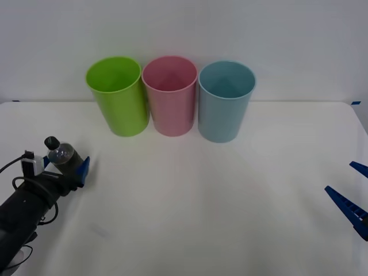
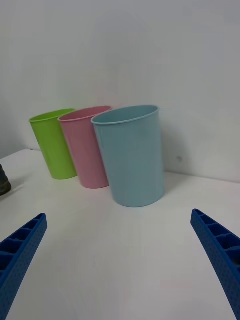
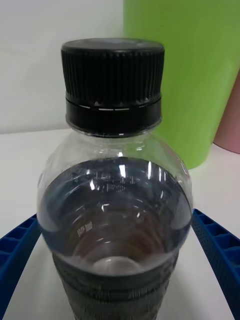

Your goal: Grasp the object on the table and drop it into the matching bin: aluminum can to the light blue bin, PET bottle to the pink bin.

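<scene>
1. Left pincer [image 1: 70, 168] at the near left of the white table [image 1: 201, 195], blue fingers [image 3: 17, 250] set on either side of the PET bottle [image 1: 60, 154], not yet closed on it.
2. PET bottle between those fingers, black cap [image 3: 112, 82] pointing up; clear shoulder above, dark brownish body lower down.
3. Lime green bin [image 1: 118, 95] upright at the far side of the table, beyond the left pincer and just ahead of the bottle's cap in the left wrist view.
4. Pink bin [image 1: 170, 95] upright just beside the green one, farther from the left pincer, its edge showing past the green bin from the left wrist.
5. Light blue bin [image 1: 225, 100] upright next in the row, close beside the pink bin, nearest of the three to the right pincer and straight ahead of it in the right wrist view.
6. Right pincer [image 1: 352, 192] at the near right edge of the table, well apart from the bins, blue fingers [image 2: 20, 250] spread wide, holding nothing.
</scene>
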Motion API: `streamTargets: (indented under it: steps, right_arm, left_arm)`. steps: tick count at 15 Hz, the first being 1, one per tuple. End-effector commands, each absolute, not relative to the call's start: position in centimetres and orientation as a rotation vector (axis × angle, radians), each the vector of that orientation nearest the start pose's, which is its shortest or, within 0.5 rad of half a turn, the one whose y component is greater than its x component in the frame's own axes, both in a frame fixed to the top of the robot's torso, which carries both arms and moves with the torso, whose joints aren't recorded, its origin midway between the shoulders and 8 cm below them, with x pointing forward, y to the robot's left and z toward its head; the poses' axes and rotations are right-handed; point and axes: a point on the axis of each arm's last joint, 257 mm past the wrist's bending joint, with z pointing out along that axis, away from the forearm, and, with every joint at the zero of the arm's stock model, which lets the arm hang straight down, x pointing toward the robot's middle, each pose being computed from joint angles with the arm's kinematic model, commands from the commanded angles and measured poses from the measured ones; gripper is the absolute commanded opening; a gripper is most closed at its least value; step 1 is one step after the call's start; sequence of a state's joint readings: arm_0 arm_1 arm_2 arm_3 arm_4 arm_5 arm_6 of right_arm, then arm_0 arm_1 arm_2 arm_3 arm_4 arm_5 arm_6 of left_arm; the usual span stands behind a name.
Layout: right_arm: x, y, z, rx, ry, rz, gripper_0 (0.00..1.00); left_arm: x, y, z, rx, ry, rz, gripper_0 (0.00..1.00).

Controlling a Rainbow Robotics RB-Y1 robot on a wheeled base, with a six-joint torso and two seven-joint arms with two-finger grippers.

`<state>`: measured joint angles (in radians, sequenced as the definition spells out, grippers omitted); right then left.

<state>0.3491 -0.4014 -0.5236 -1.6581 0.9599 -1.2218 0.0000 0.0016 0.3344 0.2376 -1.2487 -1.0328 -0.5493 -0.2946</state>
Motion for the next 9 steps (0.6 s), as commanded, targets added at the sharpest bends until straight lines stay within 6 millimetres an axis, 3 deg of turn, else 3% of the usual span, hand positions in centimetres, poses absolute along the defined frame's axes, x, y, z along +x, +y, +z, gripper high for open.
streamTargets:
  steps: [1, 5, 6, 8, 9]
  right_arm:
    - [34.23, -32.97, -16.89, -0.465, 1.441, 0.567, 1.00]
    - [34.23, -32.97, -16.89, -0.465, 1.441, 0.567, 1.00]
    - [34.23, -32.97, -16.89, -0.465, 1.441, 0.567, 1.00]
    - [34.23, -32.97, -16.89, -0.465, 1.441, 0.567, 1.00]
    - [34.23, -32.97, -16.89, -0.465, 1.441, 0.567, 1.00]
  left_arm:
    - [51.44, 35.09, -28.80, 0.176, 1.654, -0.160, 1.00]
    - [51.54, 35.05, -28.72, 0.177, 1.653, -0.161, 0.97]
    - [51.55, 35.09, -28.73, 0.175, 1.653, -0.159, 0.81]
    - [51.54, 35.10, -28.60, 0.182, 1.649, -0.157, 0.09]
    - [51.54, 35.24, -28.55, 0.181, 1.648, -0.153, 0.00]
